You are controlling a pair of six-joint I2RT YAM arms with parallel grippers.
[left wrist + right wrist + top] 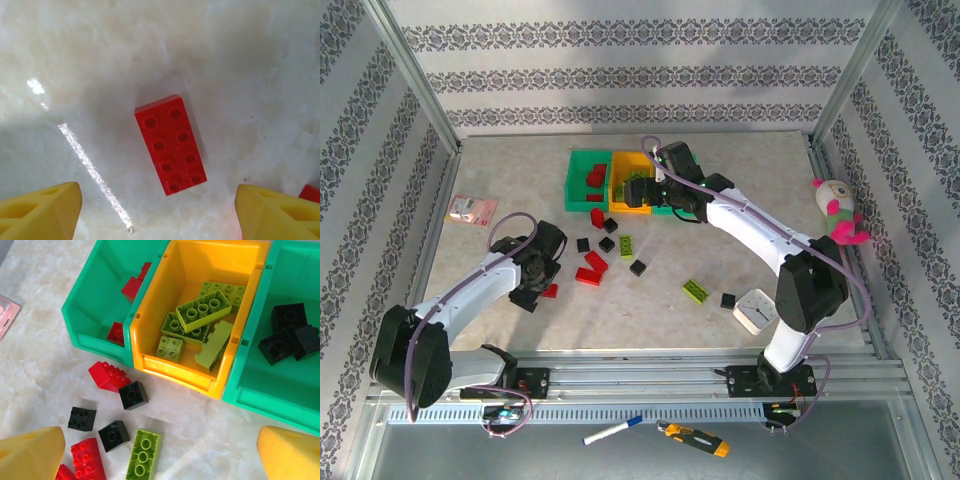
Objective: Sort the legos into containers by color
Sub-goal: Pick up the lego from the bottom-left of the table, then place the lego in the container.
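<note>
A flat red lego (170,144) lies on the table between and just ahead of my left gripper (157,220), whose yellow fingers (42,212) stand apart without touching it. From above, the left gripper (535,292) hangs low over that red lego (551,291). My right gripper (160,460) is open and empty, hovering before the containers. The left green bin (90,335) holds red legos, the orange bin (175,372) lime ones, the right green bin (270,405) black ones. Loose on the table are a red lego (109,376), black legos (133,395) and a lime lego (144,454).
More legos lie scattered mid-table, among them a lime one (695,291) and a black one (728,300). A white timer (757,310) sits at the right, a pink card (472,208) at the left, a plush toy (840,210) by the right wall.
</note>
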